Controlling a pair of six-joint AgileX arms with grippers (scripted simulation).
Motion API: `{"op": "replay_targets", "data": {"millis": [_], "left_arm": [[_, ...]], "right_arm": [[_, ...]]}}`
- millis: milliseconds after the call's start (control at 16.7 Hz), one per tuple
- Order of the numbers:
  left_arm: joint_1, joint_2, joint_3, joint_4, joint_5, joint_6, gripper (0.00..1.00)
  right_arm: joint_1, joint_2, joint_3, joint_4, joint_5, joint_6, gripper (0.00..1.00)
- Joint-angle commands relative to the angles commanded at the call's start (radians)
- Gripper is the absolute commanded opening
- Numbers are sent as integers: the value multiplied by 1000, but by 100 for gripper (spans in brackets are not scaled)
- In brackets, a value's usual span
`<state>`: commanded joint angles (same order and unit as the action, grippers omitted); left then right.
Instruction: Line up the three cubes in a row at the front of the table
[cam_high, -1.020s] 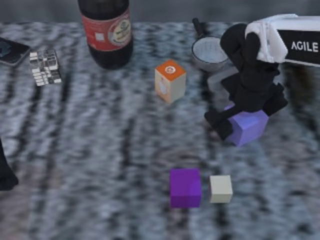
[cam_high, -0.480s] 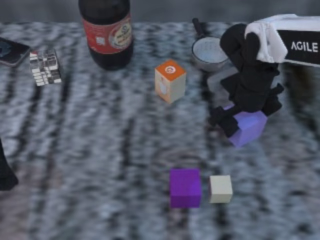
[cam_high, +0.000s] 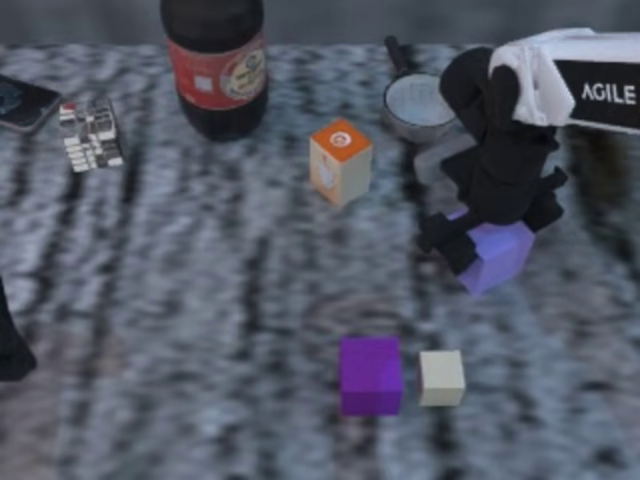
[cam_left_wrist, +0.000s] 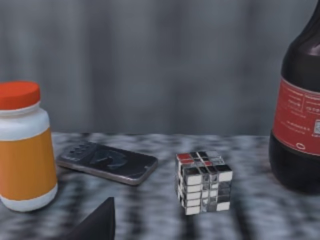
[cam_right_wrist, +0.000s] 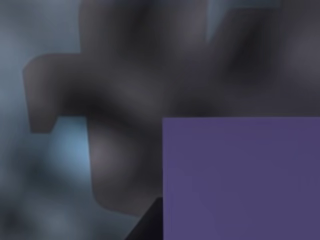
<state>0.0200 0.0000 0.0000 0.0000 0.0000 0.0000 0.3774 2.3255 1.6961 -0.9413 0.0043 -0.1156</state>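
Note:
My right gripper (cam_high: 495, 228) is shut on the larger lavender-blue cube (cam_high: 497, 260) at the table's right middle, one finger on each side of it. That cube (cam_right_wrist: 240, 180) fills much of the right wrist view, beside one dark fingertip (cam_right_wrist: 150, 225). The deep purple cube (cam_high: 371, 375) and the small cream cube (cam_high: 441, 377) sit side by side near the front edge of the streaked table (cam_high: 200, 300), a narrow gap between them. My left gripper (cam_high: 10, 350) is parked at the left edge, its one visible fingertip (cam_left_wrist: 100, 225) well off to the side.
A dark bottle (cam_high: 213, 65) stands at the back. A cream box with an orange top (cam_high: 340, 162) stands mid-table. A small pan (cam_high: 418, 102) lies behind my right arm. A mirror cube (cam_high: 90, 133), a phone (cam_high: 20, 100) and an orange jar (cam_left_wrist: 22, 147) are at the back left.
The right gripper's fingers drew in on the lavender-blue cube between the earliest frame and half a second ago. Since then nothing has visibly moved.

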Motion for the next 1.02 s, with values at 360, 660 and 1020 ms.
{"op": "replay_targets", "data": {"millis": [360,660,1020], "left_arm": [[0,0,0,0,0,0,100],[0,0,0,0,0,0,100],[0,0,0,0,0,0,100]], "right_arm": [[-1,-14,18,-20,-1,1,0],[4,-67,132,-200,-2,1,0],[1,-82,157,-234,-2,1,0]]}}
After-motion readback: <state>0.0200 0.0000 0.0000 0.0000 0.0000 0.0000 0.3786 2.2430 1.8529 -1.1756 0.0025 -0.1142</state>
